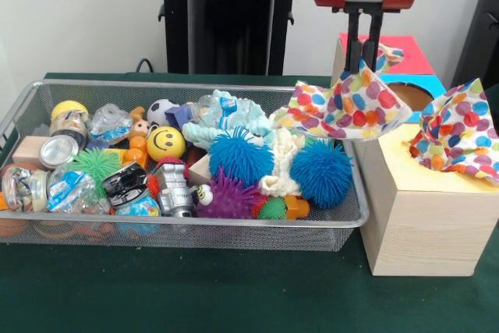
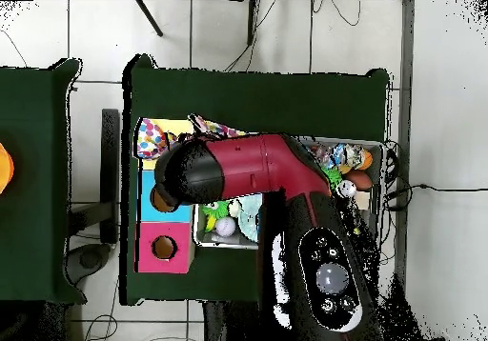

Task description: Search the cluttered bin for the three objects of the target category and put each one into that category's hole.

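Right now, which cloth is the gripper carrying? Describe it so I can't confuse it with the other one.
Start at the wire bin and go to its right end. The polka-dot cloth hangs from the gripper, above the bin's edge. Its twin lies draped over the wooden box's yellow top, untouched.

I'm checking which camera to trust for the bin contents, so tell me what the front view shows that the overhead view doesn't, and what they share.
Only the front view shows the gripper shut on a polka-dot cloth held above the bin's right end, and the bin's contents plainly: a yellow smiley ball, two blue spiky balls and a toy robot.

Only the overhead view shows the arm covering most of the bin, and the pink box's round hole.

Both show the mesh bin, the green table and a second polka-dot cloth on the yellow-topped box.
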